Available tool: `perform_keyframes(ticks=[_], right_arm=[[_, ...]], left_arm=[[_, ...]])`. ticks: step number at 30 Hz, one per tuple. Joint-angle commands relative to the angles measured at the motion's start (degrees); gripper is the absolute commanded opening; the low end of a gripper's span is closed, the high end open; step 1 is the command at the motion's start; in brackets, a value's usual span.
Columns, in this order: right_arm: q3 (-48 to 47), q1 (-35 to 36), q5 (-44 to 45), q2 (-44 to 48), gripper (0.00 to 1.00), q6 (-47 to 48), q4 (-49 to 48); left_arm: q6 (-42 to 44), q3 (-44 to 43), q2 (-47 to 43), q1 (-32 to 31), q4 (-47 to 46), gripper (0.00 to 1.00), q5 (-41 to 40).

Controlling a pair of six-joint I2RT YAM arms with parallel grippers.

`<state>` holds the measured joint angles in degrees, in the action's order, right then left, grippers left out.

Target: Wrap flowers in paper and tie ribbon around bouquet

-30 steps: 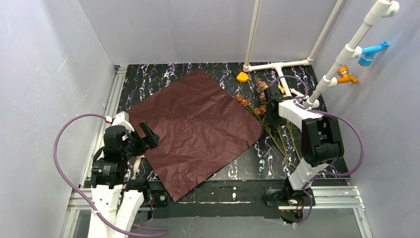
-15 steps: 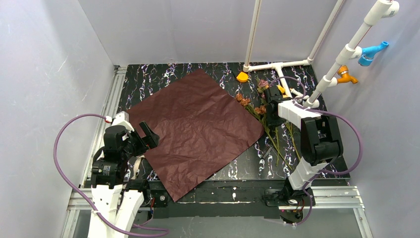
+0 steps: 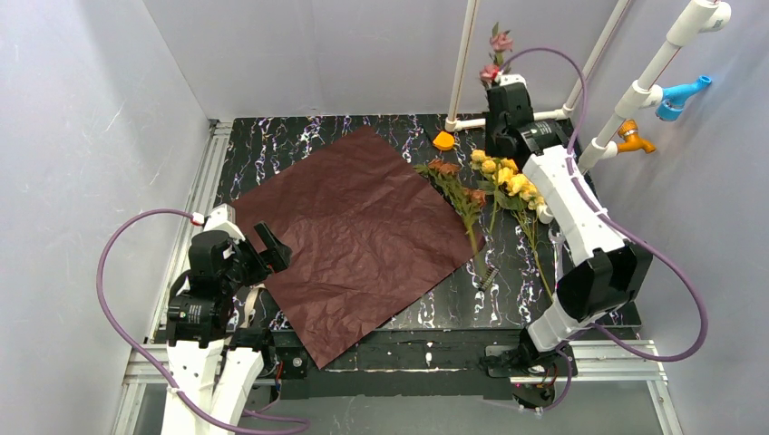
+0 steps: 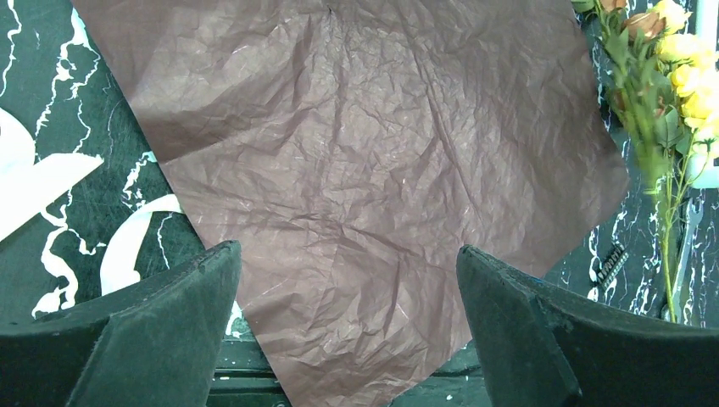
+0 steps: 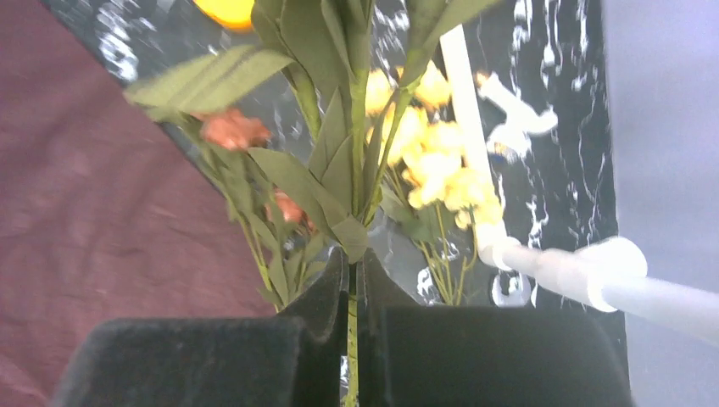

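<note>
The paper (image 3: pixel 354 231) lies flat on the table, dull maroon side up, also filling the left wrist view (image 4: pixel 365 153). Yellow and pink-brown flowers (image 3: pixel 494 181) lie just right of it on their long stems. My right gripper (image 3: pixel 501 91) is raised high at the back, shut on one green stem (image 5: pixel 352 288); its pink blooms (image 3: pixel 495 50) stick up above the fingers. My left gripper (image 3: pixel 267 246) hangs open over the paper's near-left edge, with nothing between its fingers (image 4: pixel 169 305). The ribbon (image 4: pixel 51 182) curls on the table left of the paper.
An orange cap-like piece (image 3: pixel 443 140) and white pipes (image 3: pixel 508 120) stand at the back right. A small black comb-like piece (image 3: pixel 487 276) lies near the paper's right corner. Purple cables loop from both arms.
My right gripper shut on a stem, then rose and swung toward the back, lifting one pink-bloomed stem off the table. The other flowers now lie uncovered. The left arm stayed still.
</note>
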<state>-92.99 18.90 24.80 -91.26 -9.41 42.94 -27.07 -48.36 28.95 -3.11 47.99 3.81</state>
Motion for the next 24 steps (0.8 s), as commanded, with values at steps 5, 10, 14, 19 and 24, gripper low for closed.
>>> perform_keyframes(ticks=[5, 10, 14, 19, 24], right_arm=[[-26.3, 10.6, 4.8, -9.1, 0.01, -2.9, 11.8], [-34.3, 14.0, 0.5, -14.8, 0.01, -5.9, 8.2], [-35.2, 15.3, -10.2, -20.0, 0.01, -14.2, 3.5], [-36.4, 16.7, -21.7, -29.4, 0.01, -24.8, -5.2], [-43.6, 17.9, -25.9, -40.2, 0.01, -29.8, -9.2]], left_arm=[[0.3, 0.6, -0.5, -0.1, -0.3, 0.98, -0.4], [0.3, 0.6, -0.6, -0.1, -0.2, 0.98, -0.4], [0.3, 0.6, -0.7, -0.1, -0.3, 0.98, -0.5], [0.3, 0.6, -0.5, -0.1, -0.1, 0.98, -0.5], [0.2, 0.6, -0.3, -0.1, -0.1, 0.98, -0.6]])
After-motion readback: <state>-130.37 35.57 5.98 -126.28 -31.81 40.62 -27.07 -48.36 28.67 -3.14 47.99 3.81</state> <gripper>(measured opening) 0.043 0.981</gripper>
